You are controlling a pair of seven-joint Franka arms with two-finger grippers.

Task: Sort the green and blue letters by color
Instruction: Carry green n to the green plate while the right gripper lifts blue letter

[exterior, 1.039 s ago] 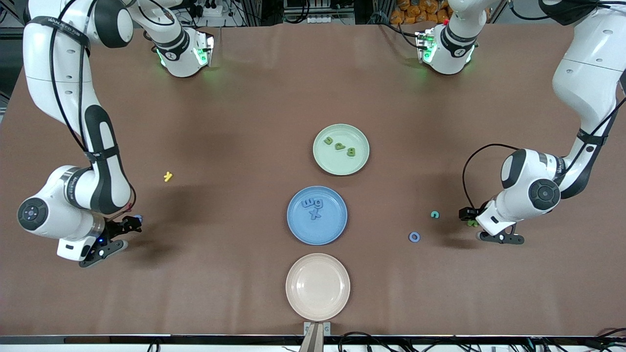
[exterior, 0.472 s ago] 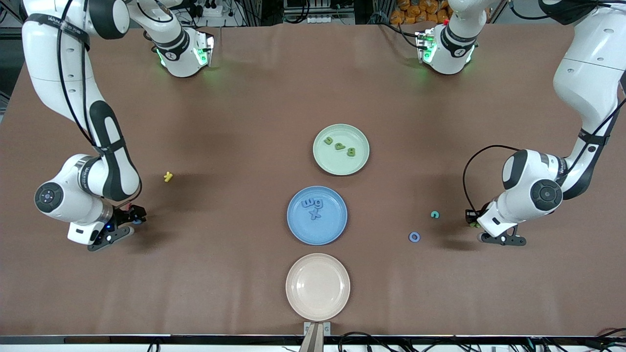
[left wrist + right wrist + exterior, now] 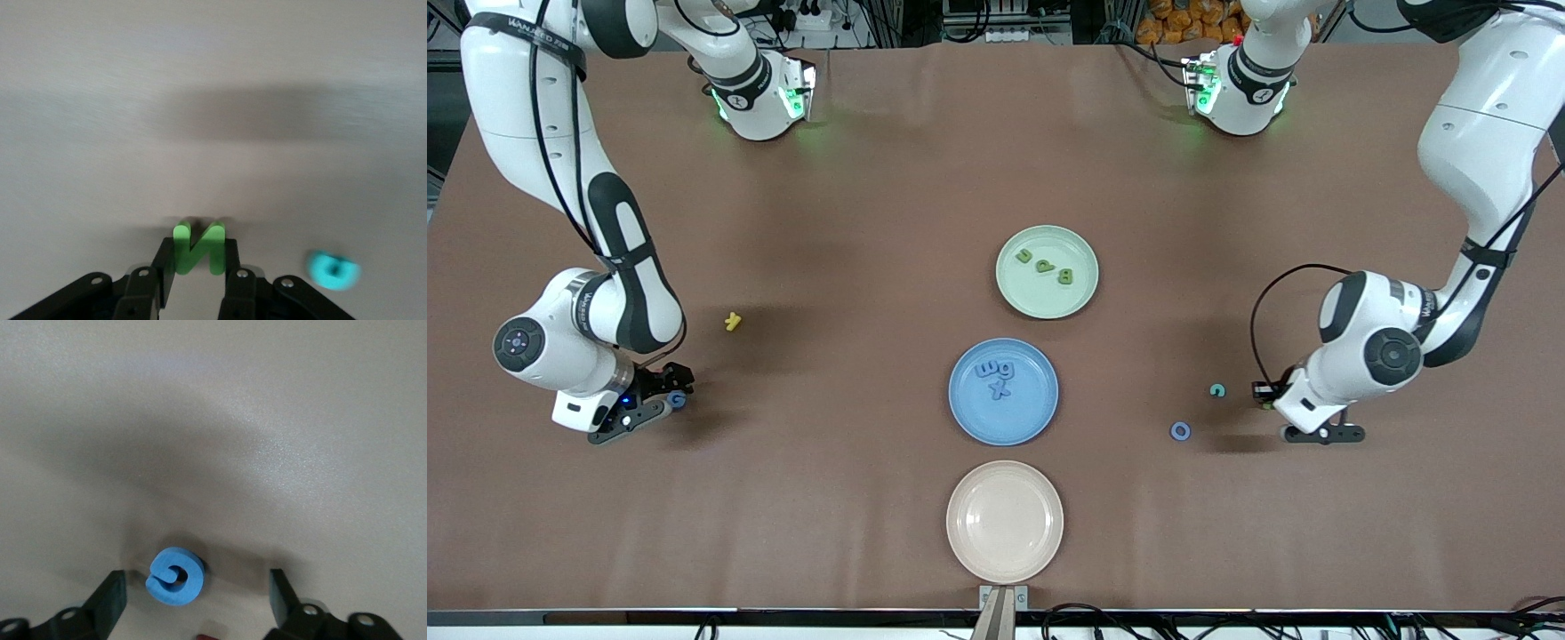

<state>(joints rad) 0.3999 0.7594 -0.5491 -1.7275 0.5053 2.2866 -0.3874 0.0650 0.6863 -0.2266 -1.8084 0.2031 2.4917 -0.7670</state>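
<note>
A green letter N (image 3: 198,245) is pinched upright between the fingers of my left gripper (image 3: 198,252), low over the table at the left arm's end (image 3: 1264,396). My right gripper (image 3: 195,590) stands open just above the table at the right arm's end, its fingers on either side of a blue letter G (image 3: 175,575) that lies flat (image 3: 678,400). A blue letter O (image 3: 1180,430) lies on the table. The green plate (image 3: 1016,298) holds three green letters (image 3: 1042,267). The blue plate (image 3: 1005,425) holds blue letters (image 3: 994,368).
A teal letter (image 3: 1216,389) lies beside the left gripper. A yellow letter (image 3: 733,321) lies farther from the front camera than the right gripper. A dark red piece (image 3: 212,635) shows by the right gripper. An empty pink plate (image 3: 1005,520) sits nearest the front camera.
The left gripper has shut on the green N and shifted toward the table's middle. The right arm has moved toward the middle and come over the blue G.
</note>
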